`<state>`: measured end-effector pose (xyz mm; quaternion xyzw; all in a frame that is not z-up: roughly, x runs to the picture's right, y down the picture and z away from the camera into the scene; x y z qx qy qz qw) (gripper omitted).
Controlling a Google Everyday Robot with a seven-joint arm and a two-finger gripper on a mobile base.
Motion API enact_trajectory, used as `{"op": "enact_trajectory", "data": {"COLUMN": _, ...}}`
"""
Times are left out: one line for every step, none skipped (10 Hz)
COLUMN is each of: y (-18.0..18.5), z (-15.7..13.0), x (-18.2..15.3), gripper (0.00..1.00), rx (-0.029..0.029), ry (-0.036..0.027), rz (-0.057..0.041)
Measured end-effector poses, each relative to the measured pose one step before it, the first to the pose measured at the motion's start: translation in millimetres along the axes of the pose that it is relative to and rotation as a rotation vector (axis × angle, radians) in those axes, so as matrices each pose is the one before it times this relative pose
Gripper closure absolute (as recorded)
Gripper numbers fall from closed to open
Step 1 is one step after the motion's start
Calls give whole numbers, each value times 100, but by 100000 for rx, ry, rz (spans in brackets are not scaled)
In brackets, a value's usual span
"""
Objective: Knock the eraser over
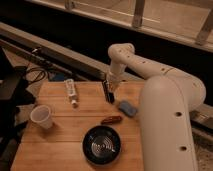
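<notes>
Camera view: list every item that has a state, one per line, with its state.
eraser: tilted, leaning away from upright, on the table.
gripper: right at the eraser's top.
paper cup: upright, mouth up.
tube: lying flat.
black bowl: upright, open side up.
blue pad: lying flat.

This is looking like a robot test station in a lab or office building, not a home. A wooden table (pixel 60 145) is sitting beside a dark ledge and a railing (pixel 137 15), with cables (pixel 37 75) trailing behind it. The gripper (pixel 110 88) is hanging over the table's far edge at the eraser (pixel 108 93), with loose props lying around the fingers: a tube (pixel 72 91), cup (pixel 41 116), bowl (pixel 102 144) and blue pad (pixel 127 107).
</notes>
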<state>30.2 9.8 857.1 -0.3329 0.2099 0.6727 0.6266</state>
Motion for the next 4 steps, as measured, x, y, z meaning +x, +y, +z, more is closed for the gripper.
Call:
{"op": "enact_trajectory", "data": {"y": -260, "z": -25, "x": 38, "gripper": 91, "rx": -113, "ry": 198, "rz": -71}}
{"op": "enact_trajectory", "data": {"y": 95, "z": 33, "x": 73, "gripper": 91, "rx": 305, "ry": 157, "rz": -524}}
{"op": "enact_trajectory", "data": {"y": 623, "z": 26, "x": 51, "gripper": 91, "rx": 129, "ry": 65, "rz": -890}}
{"op": "enact_trajectory", "data": {"y": 520, "z": 22, "x": 24, "gripper": 91, "rx": 424, "ry": -2, "rz": -269}}
